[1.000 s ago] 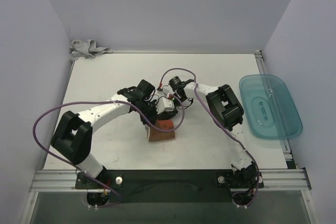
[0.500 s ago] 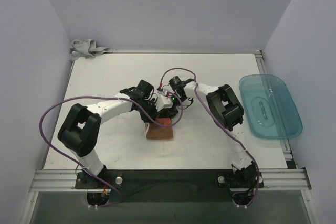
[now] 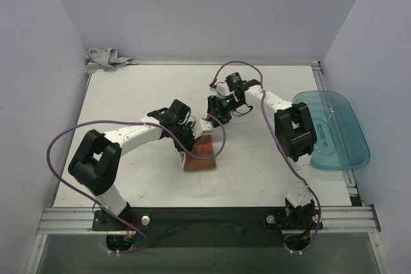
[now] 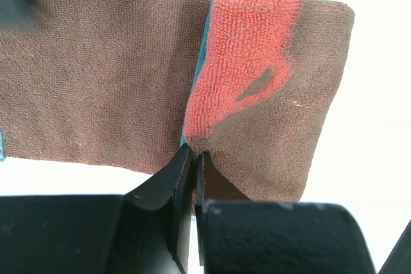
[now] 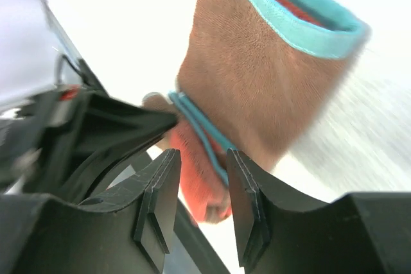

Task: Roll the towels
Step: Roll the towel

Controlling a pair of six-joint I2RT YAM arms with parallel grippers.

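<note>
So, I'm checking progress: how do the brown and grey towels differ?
The brown towel lies at the centre, partly folded over; the grey towel sits crumpled in the far left corner. The left pincer pinches the brown towel; nothing touches the grey towel. Neither is rolled.

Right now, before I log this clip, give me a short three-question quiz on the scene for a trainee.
1. True or false: the grey towel lies bunched in the far left corner of the table.
2. Which arm pinches the brown towel? A the left, B the right, C both.
3. How many towels are in the tray?

Key:
1. True.
2. A. The left hand is shut on the towel's edge; the right hand is open.
3. None.
</note>
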